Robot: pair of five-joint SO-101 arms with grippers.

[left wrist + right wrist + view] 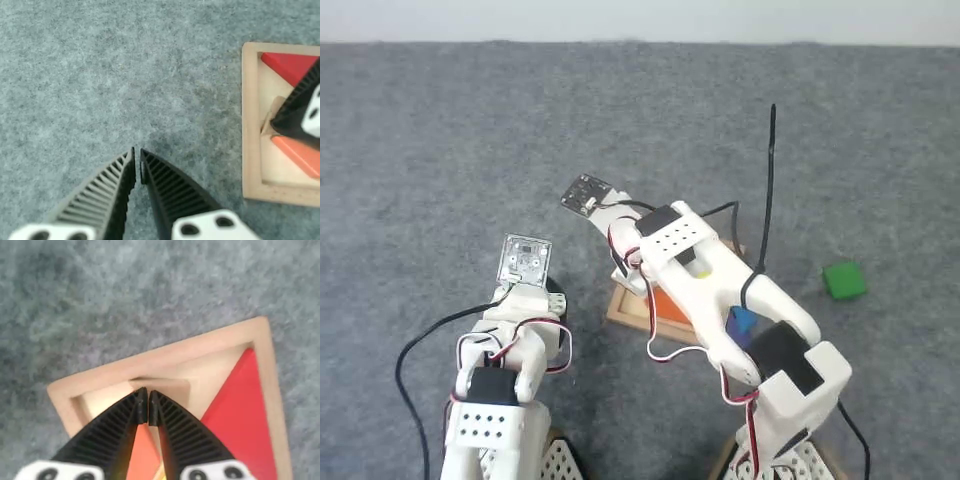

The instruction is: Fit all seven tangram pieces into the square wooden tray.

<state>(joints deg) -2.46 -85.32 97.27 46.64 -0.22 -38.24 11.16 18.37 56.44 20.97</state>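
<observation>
Beneath both tools, a grey fuzzy table cover point(440, 150), running out on every side of them. Next in size, two white arms: right arm point(720, 290) stretched forward over the tray, left arm point(505, 400) alongside it and short of the tray.

Directly under the right gripper point(148, 394), a square wooden tray point(165, 357), its rim running just past the tips. Same tray off to one side of the left gripper point(137, 151), apart from it, bare cover between.

Right gripper's ribbed black fingers drawn together, tips all but touching, nothing between them, poised over a small wood-coloured piece in the tray, close inside the rim; touching that piece or not, impossible to tell. Left gripper likewise closed to a hairline gap, empty, over cover alone.

Inside the tray, a red triangle point(245, 410) lying along one rim, just beside the right gripper's fingers. Also inside, an orange piece point(142, 460), partly hidden under those fingers, a strip of bare floor between it and the red one.

Smallest, a green block point(844, 280) on the cover outside the tray, well apart from both grippers, beyond the right arm from the left gripper.
</observation>
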